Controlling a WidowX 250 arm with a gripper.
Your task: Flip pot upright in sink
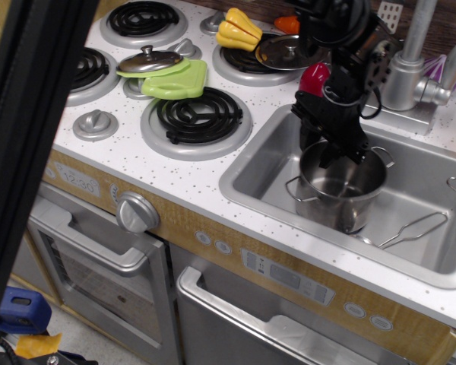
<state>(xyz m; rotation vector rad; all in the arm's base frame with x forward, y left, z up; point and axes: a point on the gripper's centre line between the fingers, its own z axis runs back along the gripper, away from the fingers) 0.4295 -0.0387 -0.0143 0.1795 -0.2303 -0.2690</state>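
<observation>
Right of centre in the frame, we see the pot (pixel 340 188) standing upright in the sink (pixel 247 176) — mouth up. The gripper (pixel 333 146) sits at its far rim; we cannot tell whether it clamps the rim.

White speckled countertop (pixel 175 171) over silver-grey oven door (pixel 99 262), possibly grey floor below.

Black arm reaching down, gripper (pixel 336 144) pointed downward, jaws open

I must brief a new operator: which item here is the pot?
Find the sink right of the stove burners. The pot stands upright in its left half, under the black gripper. It is tall, mirror-shiny steel with two wire loop handles.
</observation>
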